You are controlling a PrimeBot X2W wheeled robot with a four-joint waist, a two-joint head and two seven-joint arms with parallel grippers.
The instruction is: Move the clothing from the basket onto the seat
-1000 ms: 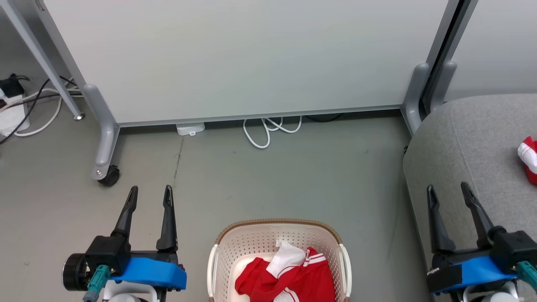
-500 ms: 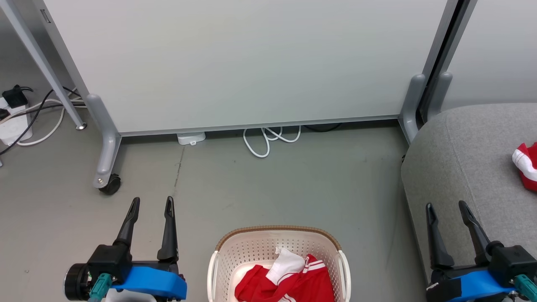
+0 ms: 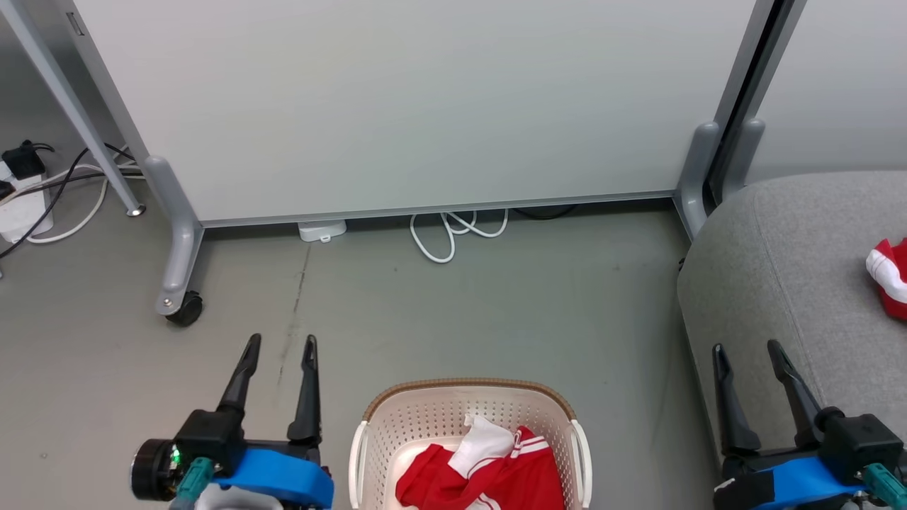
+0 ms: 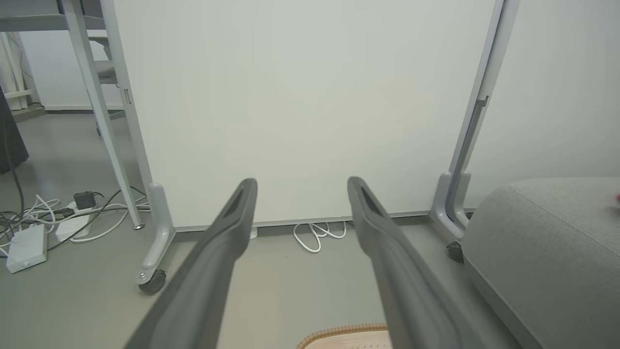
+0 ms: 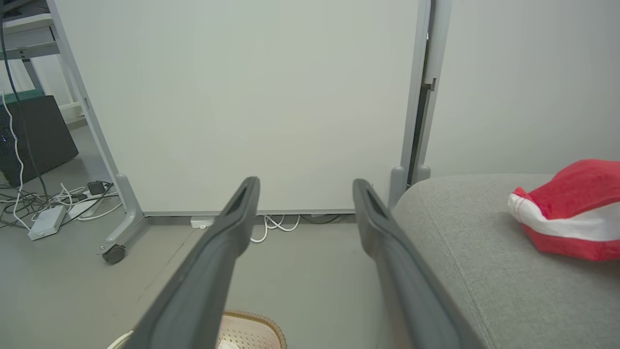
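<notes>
Cream-white perforated plastic laundry basket (image 3: 418, 418) with a brown woven-look rim stands on the grey floor (image 3: 496, 312), centre of the head view at the near edge, its near part cut off. Inside it lies crumpled bright red fabric clothing (image 3: 496, 474) with white stripes and a white panel, bunched toward the right wall. A second red-and-white garment (image 3: 891, 276) lies on top of the large light grey fabric-upholstered seat cushion (image 3: 786, 269), which stands right of the basket, apart from it. The left gripper (image 3: 281, 341) hovers over bare floor just left of the basket, its two long dark fingers spread wide, nothing between them. The right gripper (image 3: 745, 348) hovers at the near left edge of the seat, fingers likewise spread wide and empty; whether it touches the cushion cannot be told. Far side: white partition panel (image 3: 425, 99) on grey legs, a black castor (image 3: 186, 310) under its left foot, a looped white cable (image 3: 453, 234) at its base, a white power strip (image 3: 18, 212) with cables at far left
</notes>
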